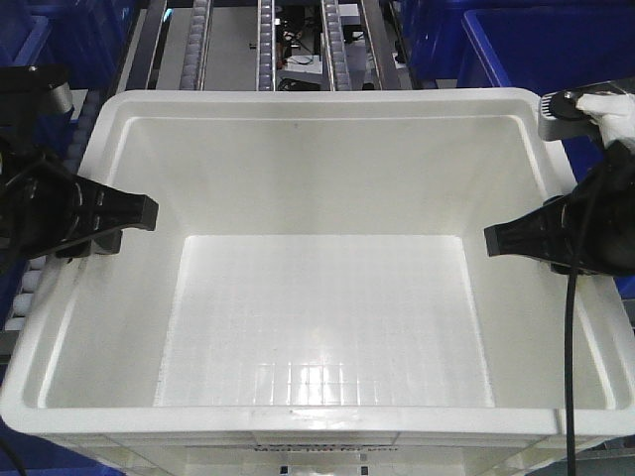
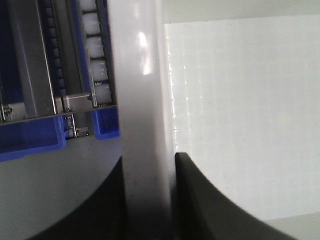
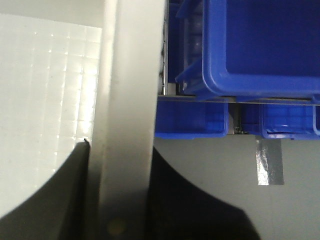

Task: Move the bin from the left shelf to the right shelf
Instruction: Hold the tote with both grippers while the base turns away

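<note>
The bin (image 1: pixel 317 99) is a large white empty crate that fills most of the front view. My left gripper (image 1: pixel 99 218) is shut on its left wall and my right gripper (image 1: pixel 536 236) is shut on its right wall. In the left wrist view the left gripper (image 2: pixel 149 160) has the white rim (image 2: pixel 140 75) pinched between its dark fingers. In the right wrist view the right gripper (image 3: pixel 119 147) clamps the opposite rim (image 3: pixel 132 75) the same way. The grey right shelf (image 1: pixel 266 45) with its white roller lanes lies just beyond the bin's far rim.
Blue plastic bins (image 1: pixel 556 50) stand at the upper right, and more of them (image 3: pixel 265 45) sit close beside the crate's right wall. Roller lanes (image 2: pixel 95 50) and a blue edge (image 2: pixel 30 140) lie left of the crate. Grey floor with a silver tape strip (image 3: pixel 270 162) shows below.
</note>
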### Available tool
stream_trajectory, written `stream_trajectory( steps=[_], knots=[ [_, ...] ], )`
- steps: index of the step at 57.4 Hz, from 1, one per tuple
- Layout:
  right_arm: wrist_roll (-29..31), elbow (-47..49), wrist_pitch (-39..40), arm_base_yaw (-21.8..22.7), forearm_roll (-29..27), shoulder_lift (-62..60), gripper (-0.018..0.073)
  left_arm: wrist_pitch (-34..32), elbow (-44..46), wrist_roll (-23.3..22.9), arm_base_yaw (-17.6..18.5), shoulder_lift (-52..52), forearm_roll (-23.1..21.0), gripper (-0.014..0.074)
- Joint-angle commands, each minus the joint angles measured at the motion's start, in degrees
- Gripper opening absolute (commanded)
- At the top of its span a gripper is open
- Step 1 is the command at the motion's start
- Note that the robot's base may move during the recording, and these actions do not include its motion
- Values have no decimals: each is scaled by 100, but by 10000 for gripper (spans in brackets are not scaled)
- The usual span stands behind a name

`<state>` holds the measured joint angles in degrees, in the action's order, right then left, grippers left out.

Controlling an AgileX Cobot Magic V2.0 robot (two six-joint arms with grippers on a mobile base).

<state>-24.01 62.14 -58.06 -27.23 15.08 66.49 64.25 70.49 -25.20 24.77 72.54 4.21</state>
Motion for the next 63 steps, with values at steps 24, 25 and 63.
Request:
stream_trajectory(
  steps=[24,25,63],
  knots=[
    [88,249,581,-16,227,-168,9,-579,187,51,44,-220,-62,-6],
    [88,249,573,-16,227,-168,9,-579,187,51,44,-220,-62,-6],
    [88,249,574,-16,233,-168,9,-579,187,51,44,-220,-58,-6]
  ],
)
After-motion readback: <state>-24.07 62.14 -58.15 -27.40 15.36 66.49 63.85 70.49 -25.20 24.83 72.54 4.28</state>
